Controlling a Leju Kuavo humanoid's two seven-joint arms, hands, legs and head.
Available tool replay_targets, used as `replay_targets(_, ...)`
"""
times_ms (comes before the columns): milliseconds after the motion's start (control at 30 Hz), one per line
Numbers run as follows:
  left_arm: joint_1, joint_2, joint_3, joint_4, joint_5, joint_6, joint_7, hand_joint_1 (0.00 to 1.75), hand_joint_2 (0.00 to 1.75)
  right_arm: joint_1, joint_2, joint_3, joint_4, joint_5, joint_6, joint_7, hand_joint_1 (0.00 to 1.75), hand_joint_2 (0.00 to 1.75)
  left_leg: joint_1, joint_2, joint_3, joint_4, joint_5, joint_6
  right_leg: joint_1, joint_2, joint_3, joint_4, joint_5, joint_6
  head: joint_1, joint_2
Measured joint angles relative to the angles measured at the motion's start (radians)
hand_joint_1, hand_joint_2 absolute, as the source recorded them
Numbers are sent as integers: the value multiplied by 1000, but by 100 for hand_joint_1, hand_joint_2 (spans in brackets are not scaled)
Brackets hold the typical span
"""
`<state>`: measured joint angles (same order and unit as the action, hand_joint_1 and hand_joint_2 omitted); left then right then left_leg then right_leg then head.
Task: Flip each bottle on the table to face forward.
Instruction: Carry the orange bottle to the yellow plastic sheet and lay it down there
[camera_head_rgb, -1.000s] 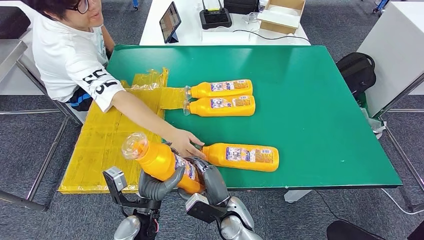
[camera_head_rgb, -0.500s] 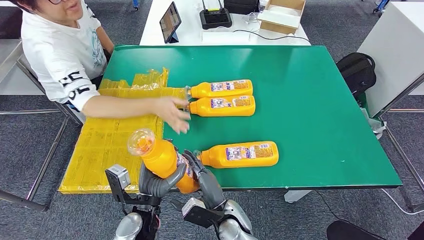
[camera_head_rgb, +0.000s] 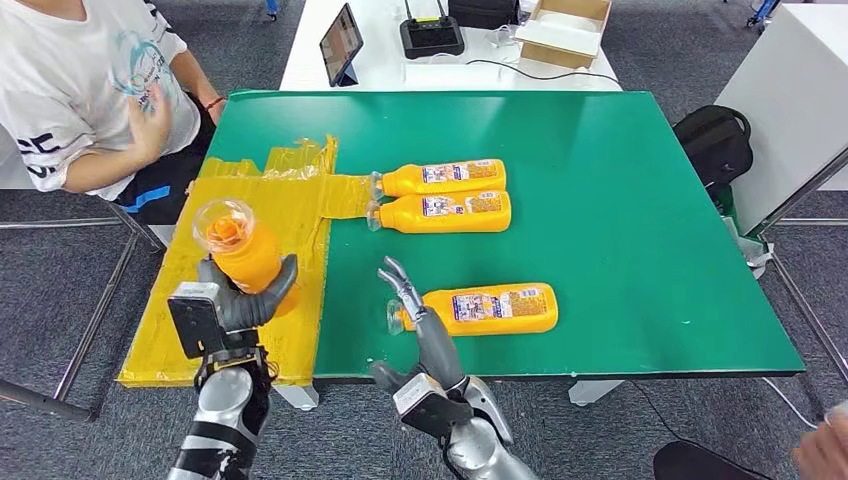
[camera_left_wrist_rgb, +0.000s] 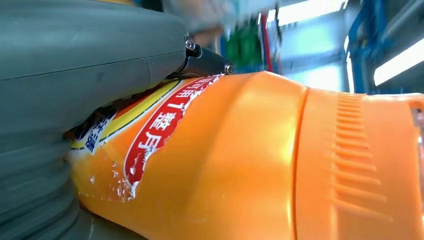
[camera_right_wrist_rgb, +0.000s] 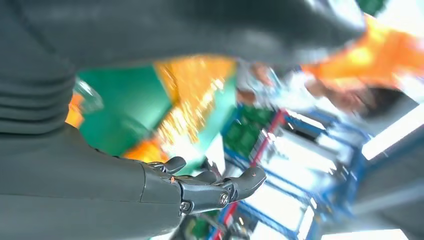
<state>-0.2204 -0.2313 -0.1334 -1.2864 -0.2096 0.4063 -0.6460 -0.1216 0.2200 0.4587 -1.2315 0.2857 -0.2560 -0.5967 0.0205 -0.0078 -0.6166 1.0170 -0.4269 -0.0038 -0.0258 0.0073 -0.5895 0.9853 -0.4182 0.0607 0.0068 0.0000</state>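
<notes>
Left hand (camera_head_rgb: 240, 300) grips an orange bottle (camera_head_rgb: 238, 250), clear cap up, label torn. Right hand (camera_head_rgb: 415, 320) hangs open, holding nothing.

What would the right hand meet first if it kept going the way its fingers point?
Unclear; in the head view the cap end of the nearest lying bottle shows beside the right hand, but the hand's height above the table can't be told.

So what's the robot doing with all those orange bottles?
The robot's left hand grips one orange bottle upright, above the yellow sheet. Its right hand is open, its height above the table unclear, and a bottle lies near the green table's front edge. Two more bottles lie side by side farther back. A person sits at the corner.
</notes>
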Motion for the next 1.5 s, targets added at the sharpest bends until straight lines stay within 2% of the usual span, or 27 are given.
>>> replay_targets(200,-118,43,62,153,-226,167,7,175,175,5,6,-6,-66,-31,-44,-31,0,0,0,0,0,0,0,0,0,0,0,0,0,0,0,0)
replay_targets(267,-164,63,70,224,-343,215,42,175,175,4,8,-6,-80,-35,-47,-33,0,0,0,0,0,0,1,0,0,0,0,0,0,0,0,0)
replay_targets(367,-243,105,80,341,-626,275,129,175,175,3,10,-3,-91,-44,-42,-34,0,0,0,0,-1,0,1,0,1,0,0,1,0,0,0,0)
replay_targets(467,-313,140,94,455,-848,285,200,175,175,-3,13,3,-93,-51,-28,-35,0,0,1,0,-1,0,2,0,1,0,0,1,0,0,0,0)
replay_targets(567,-380,174,86,575,-1012,252,279,175,175,-12,15,13,-92,-56,-14,-35,0,0,1,0,-1,0,2,0,1,0,0,1,0,0,0,0)
replay_targets(733,-458,225,30,728,-1174,192,371,175,175,-24,16,25,-92,-61,1,-35,0,0,1,0,-1,0,2,0,1,0,0,1,0,0,0,0)
replay_targets(867,-489,244,2,798,-1223,130,427,175,175,-26,17,31,-89,-56,11,-27,0,0,1,0,-1,0,2,0,1,0,-1,1,0,0,0,0)
replay_targets(1233,-499,253,2,883,-1189,11,419,175,175,-26,17,39,-68,-46,18,-6,0,0,1,0,-2,0,2,0,1,0,-1,1,0,0,0,0)
replay_targets(1433,-491,253,4,900,-1175,-10,415,175,175,-25,17,39,-56,-46,22,5,0,0,1,0,-2,0,2,0,1,0,-1,1,0,0,0,0)
replay_targets(1467,-488,253,4,901,-1171,-9,413,161,175,-25,17,39,-54,-46,22,6,0,0,1,0,-2,0,2,0,1,0,-1,1,0,0,0,0)
replay_targets(1500,-486,253,5,901,-1167,-6,411,117,175,-25,17,39,-52,-46,24,7,0,0,1,0,-2,0,2,0,1,0,-1,1,0,0,0,0)
